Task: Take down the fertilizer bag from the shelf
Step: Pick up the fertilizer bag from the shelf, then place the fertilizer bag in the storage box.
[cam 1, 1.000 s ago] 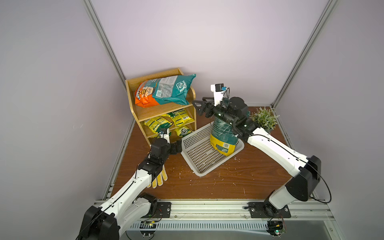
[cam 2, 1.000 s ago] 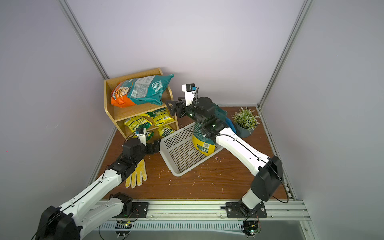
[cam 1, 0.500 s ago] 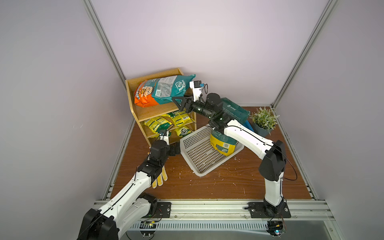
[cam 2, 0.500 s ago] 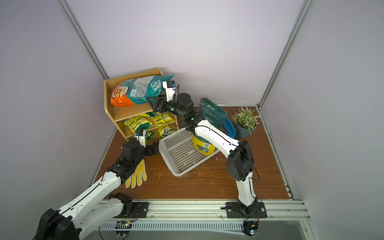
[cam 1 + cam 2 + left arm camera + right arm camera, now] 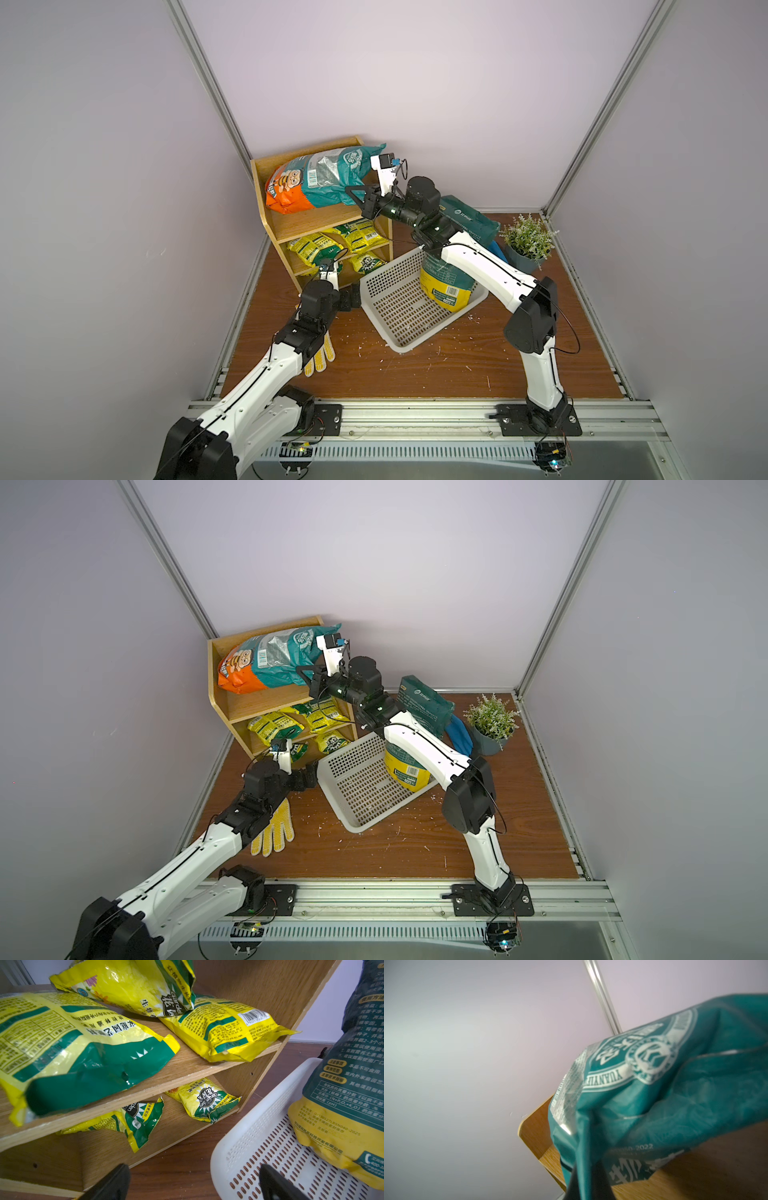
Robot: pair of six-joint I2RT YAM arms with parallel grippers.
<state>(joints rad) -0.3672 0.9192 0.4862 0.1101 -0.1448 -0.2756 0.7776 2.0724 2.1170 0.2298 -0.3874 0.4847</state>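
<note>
Where the right hand (image 5: 586, 1185) reaches the top of the shelf (image 5: 537, 1130), its two dark fingers are pressed together on a fold of the fertilizer bag (image 5: 675, 1095), pinching the teal plastic near one end. In both top views this bag lies on its side on the shelf's top tier. Its orange end with a cartoon face points away from the hand, and its teal end pokes past the side board nearest the right arm. The bag rests on the wood, not lifted clear.

Below it, yellow packets (image 5: 316, 249) with green print crowd the middle and bottom tiers.

The left hand (image 5: 193, 1184) hangs low near the foot of the shelf, its fingers spread wide apart, one toward the shelf and the other over a corner of a white perforated basket (image 5: 259, 1147). The basket sits on the brown wooden counter (image 5: 457, 365) just beside the shelf. A green and yellow sack (image 5: 446, 282) stands in it, leaning at the far rim under the right arm.

A yellow-dotted glove (image 5: 274, 833) lies flat on the counter, partly under the left arm. A small potted plant (image 5: 490, 725) stands in the far corner, well apart from the shelf.
</note>
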